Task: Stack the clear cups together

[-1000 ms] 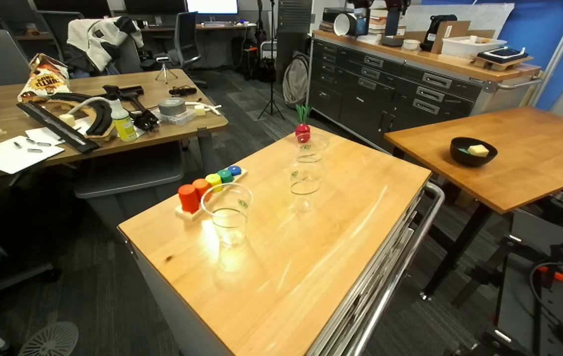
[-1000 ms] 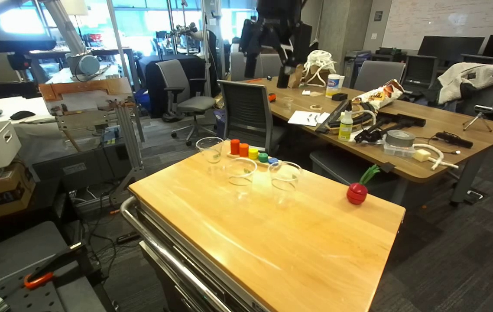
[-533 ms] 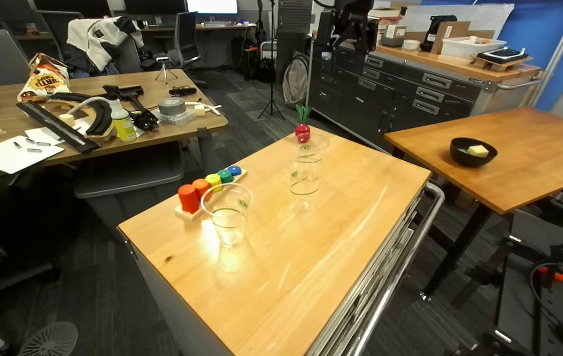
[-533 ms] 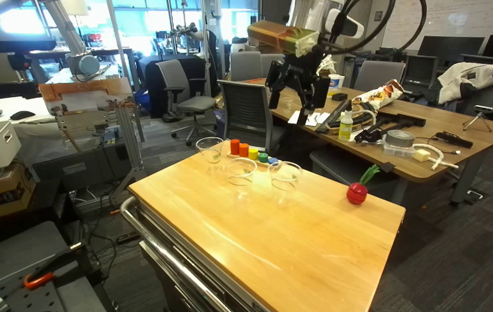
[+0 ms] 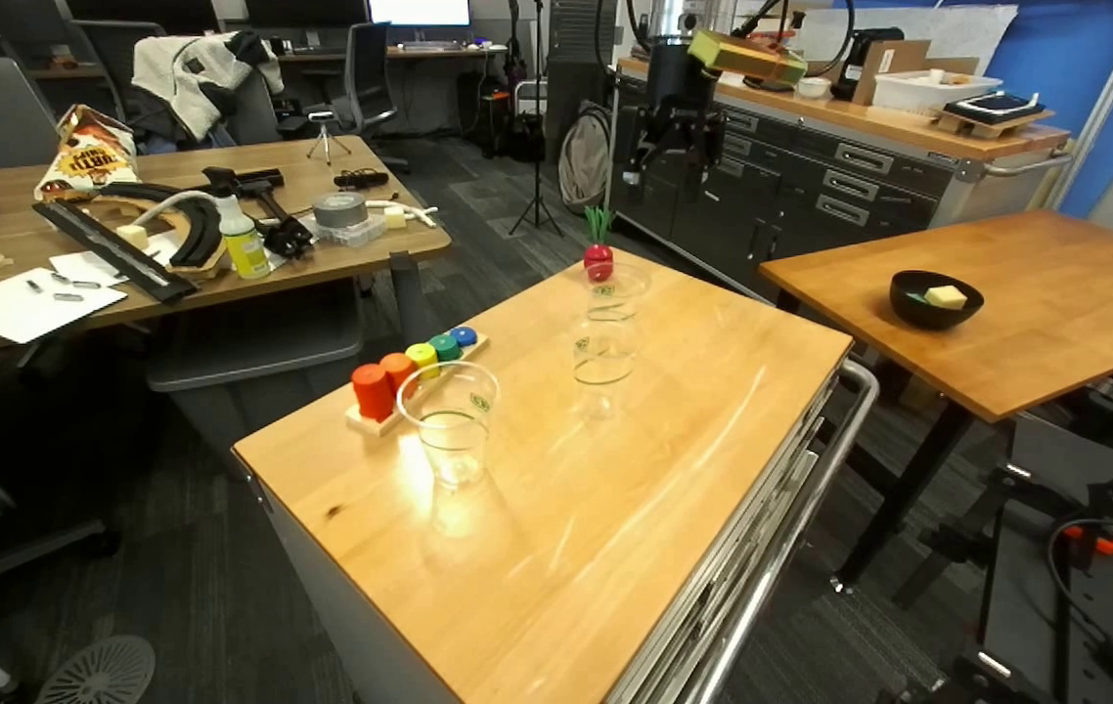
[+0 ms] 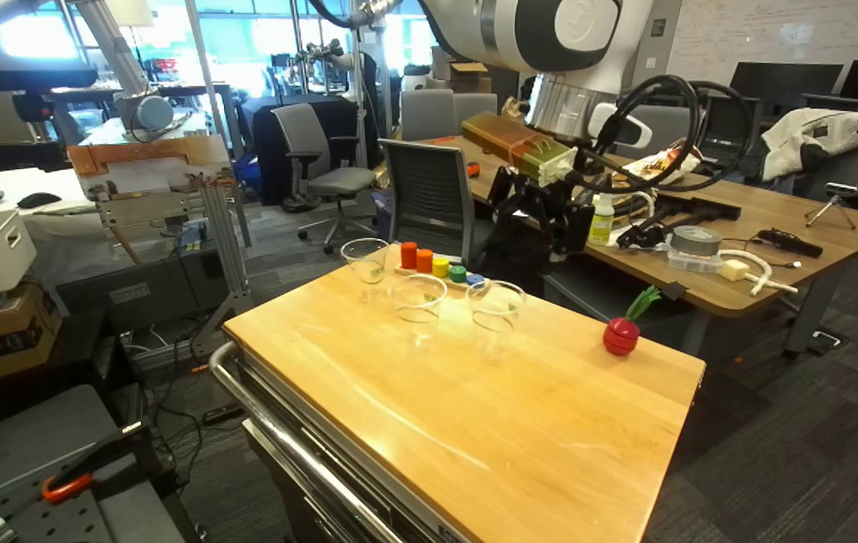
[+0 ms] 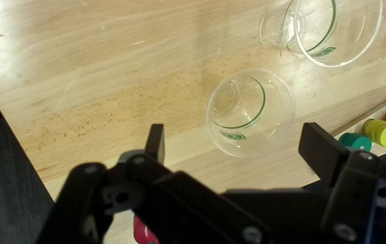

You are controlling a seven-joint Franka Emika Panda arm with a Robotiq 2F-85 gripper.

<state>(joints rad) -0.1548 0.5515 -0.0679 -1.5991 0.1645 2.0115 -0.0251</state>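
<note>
In an exterior view, left clear cup (image 6: 366, 264), middle clear cup (image 6: 419, 308), right clear cup (image 6: 495, 311) stood upright on the tabletop (image 6: 519, 422), unshifted. Further right, your tool (image 6: 533, 230) hung lower than half a second earlier, jaws spread wide.

Worktop (image 5: 693, 411) is read as wood, smooth, finished to a gloss; grain and fine flecks are picked up in the wrist view. Clear cups (image 6: 419, 308) on worktop: thin see-through plastic, slick, rims caught by light. Rail (image 5: 795, 544) along worktop's edge: polished metal. On worktop also are noted blocks (image 5: 422, 360), smooth, painted-looking, low sheen, borne by a base (image 5: 374, 423) of matt wood; radish (image 6: 621, 338), smooth, glossy. Higher than worktop: hand (image 7: 236, 140), mostly matt, dotted with bright metal screws (image 7: 251, 234); arm (image 6: 531, 32), smooth-shelled, ringed by a collar (image 6: 561, 105) of shiny metal. Off worktop are seen: bag (image 5: 90, 161), crinkled, shiny; jacket (image 5: 190, 80), fleecy cloth; sheet (image 5: 19, 315) of flat matt paper.
</note>
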